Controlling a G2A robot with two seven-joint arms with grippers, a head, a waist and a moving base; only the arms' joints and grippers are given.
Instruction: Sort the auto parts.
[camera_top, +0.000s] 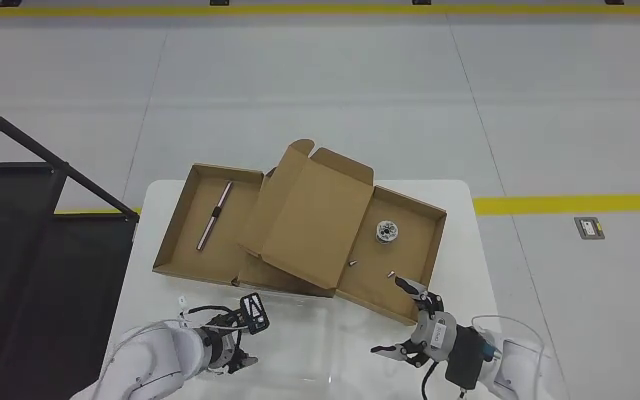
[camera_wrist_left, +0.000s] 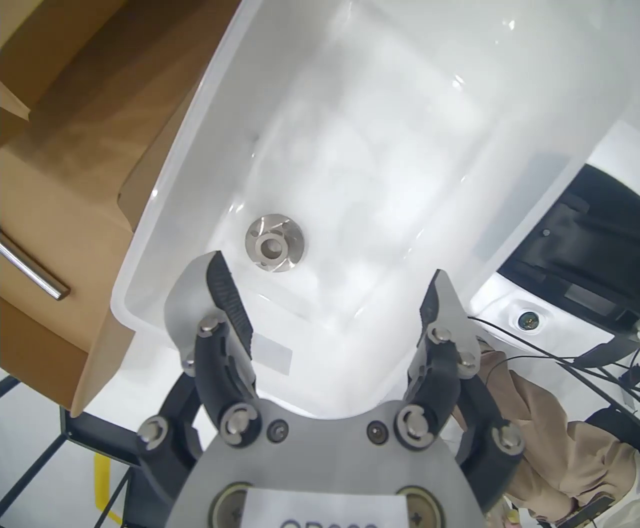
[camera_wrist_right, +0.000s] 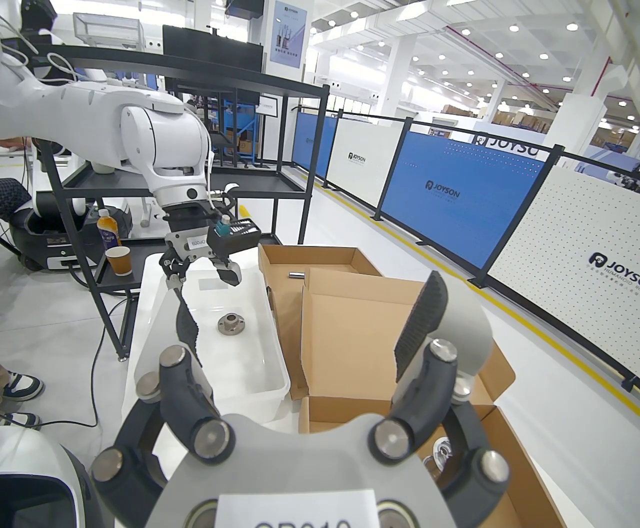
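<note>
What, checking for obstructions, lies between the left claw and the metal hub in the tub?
Nothing: the left wrist view shows only bare tub floor between left claw and hub.

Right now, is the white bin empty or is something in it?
Not empty: one round metal flange lies on the floor of the white bin, just ahead of the open left gripper.

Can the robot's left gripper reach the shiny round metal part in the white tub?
Probably yes. The left gripper hangs open right above the white tub, and nothing covers the metal flange lying on its floor.
</note>
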